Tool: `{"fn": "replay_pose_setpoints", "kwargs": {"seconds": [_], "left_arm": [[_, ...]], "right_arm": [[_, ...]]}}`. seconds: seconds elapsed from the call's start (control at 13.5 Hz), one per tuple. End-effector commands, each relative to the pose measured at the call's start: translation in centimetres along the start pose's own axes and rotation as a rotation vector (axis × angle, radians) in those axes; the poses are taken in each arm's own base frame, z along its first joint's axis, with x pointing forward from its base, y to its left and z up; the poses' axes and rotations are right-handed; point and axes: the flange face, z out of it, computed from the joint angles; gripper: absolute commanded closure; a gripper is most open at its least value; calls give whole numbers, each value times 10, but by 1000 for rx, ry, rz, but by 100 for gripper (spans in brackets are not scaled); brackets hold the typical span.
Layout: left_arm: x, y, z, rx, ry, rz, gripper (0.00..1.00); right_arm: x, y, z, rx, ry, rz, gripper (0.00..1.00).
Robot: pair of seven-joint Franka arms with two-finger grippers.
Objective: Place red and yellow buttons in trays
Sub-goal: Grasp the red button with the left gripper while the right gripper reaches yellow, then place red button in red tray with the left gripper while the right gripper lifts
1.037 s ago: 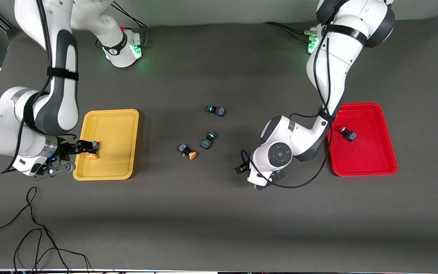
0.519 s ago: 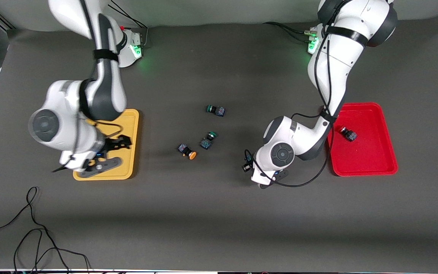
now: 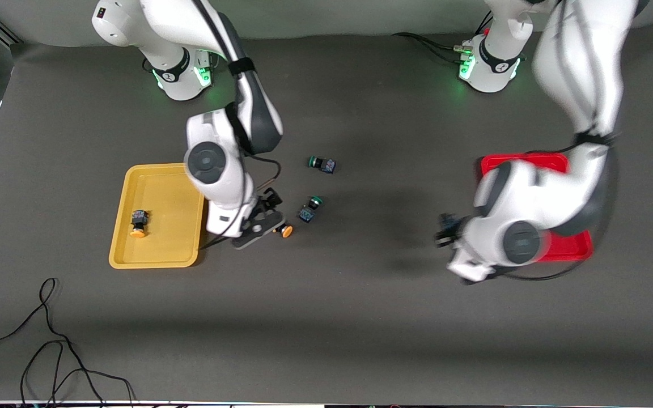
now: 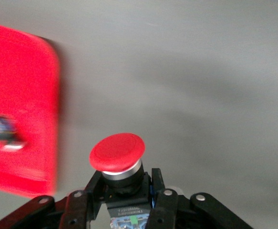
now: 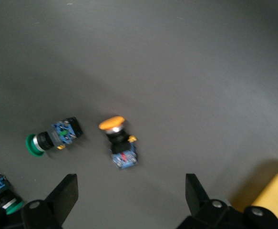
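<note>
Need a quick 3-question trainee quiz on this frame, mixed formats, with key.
1. True or false: the left gripper is shut on a red button.
2. How many yellow buttons lie in the yellow tray?
3. The right gripper is: A) open over the loose yellow button B) shut on a green button C) in the red tray

Key: 1 true; 2 one; 3 A.

You have one yellow button (image 3: 138,222) lying in the yellow tray (image 3: 173,192), another (image 3: 286,230) loose at mid-frame. One red button (image 4: 117,152) is gripped upright near the red tray (image 4: 24,86).
</note>
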Motion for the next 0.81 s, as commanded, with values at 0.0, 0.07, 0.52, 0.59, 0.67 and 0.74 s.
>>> {"fn": "replay_pose_setpoints", "kwargs": {"seconds": [0.0,0.07,0.52,0.59,0.67,0.74], "left_arm": [[-18,-109,35,56,-21,114,100],[-16,-153,60,62,5,163,100],[28,-279,166,9,88,303,100],[31,-278,175,2,88,304,100],[32,-277,183,-2,80,305,100],[33,-279,186,-5,81,301,100]], "right_arm": [[-12,-19,39,-18,65,-97,0],[-17,-26,62,-45,86,-108,0],[-42,-19,132,-131,127,-108,1],[-43,-18,134,-115,130,-85,10],[-43,-21,136,-92,132,-65,25],[-43,-24,136,-78,132,-53,46]]}}
